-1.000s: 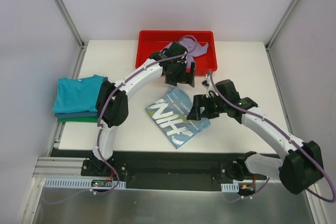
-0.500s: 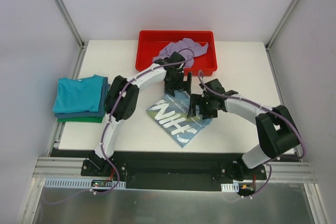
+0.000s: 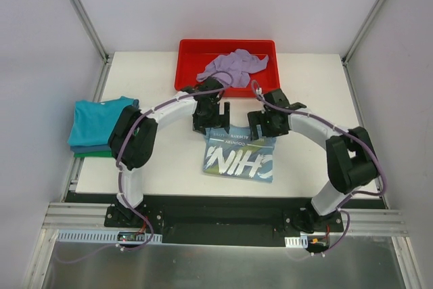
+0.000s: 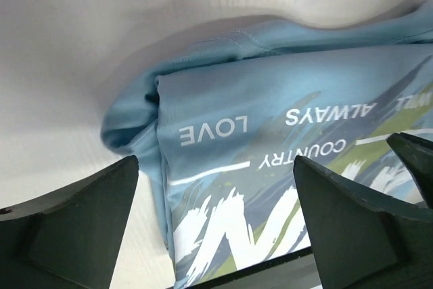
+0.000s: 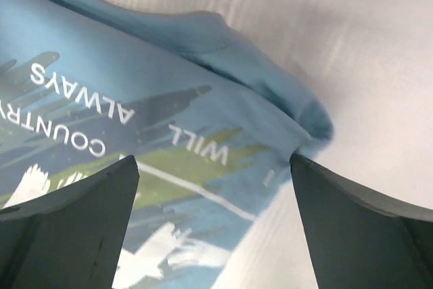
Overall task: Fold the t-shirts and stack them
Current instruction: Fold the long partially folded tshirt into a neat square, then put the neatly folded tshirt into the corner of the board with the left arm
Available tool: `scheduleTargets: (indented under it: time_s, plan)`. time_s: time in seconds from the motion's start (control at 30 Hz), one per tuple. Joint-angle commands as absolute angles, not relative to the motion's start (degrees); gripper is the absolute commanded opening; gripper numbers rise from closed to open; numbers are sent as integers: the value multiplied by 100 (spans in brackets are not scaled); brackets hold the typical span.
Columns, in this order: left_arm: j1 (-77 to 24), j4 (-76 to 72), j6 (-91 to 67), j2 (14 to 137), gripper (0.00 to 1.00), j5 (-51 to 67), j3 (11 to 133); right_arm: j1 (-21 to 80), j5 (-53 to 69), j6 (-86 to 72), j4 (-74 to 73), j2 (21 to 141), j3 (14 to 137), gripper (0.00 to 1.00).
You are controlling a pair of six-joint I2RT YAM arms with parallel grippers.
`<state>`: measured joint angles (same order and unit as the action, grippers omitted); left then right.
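Light blue t-shirt [image 3: 240, 157] flat, arms bowed over its far corners, left fingers [image 4: 74, 228] and right fingers [image 5: 67, 228] released

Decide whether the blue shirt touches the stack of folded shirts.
Apart. The top view shows bare table between the blue shirt and the stack.

Soft matt cloth, smooth white print, on light blue t-shirt [image 3: 240, 157] — glossy plastic on red tray [image 3: 191, 59] — smooth matt white table [image 3: 162, 160].

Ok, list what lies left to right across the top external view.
The folded t-shirt stack, left end effector, right end effector. The light blue t-shirt and red tray span the middle, so left out.
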<state>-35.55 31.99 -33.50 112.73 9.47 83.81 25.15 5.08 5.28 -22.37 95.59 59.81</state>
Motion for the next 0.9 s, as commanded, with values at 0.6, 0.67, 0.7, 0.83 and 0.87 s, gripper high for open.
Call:
scheduleTargets:
  time_s: [0.6, 0.67, 0.7, 0.83, 0.87]
  plan:
    - [-3480, 3243, -3217, 10572, 99, 519, 7699, 2224, -1705, -870, -2584, 4597, 4069, 96]
    - [-3489, 3252, -3234, 10836, 99, 650, 7804, 2215, -1731, -905, -2654, 4579, 4078, 96]
    - [-3507, 3243, -3243, 10933, 99, 703, 7831, 2206, -1784, -897, -2680, 4562, 4069, 96]
    - [-3612, 3252, -3199, 11293, 87, 572, 8006, 2215, -1846, -870, -2742, 4500, 4017, 96]
    - [-3630, 3261, -3173, 11390, 84, 545, 8068, 2206, -1828, -835, -2733, 4491, 3999, 96]
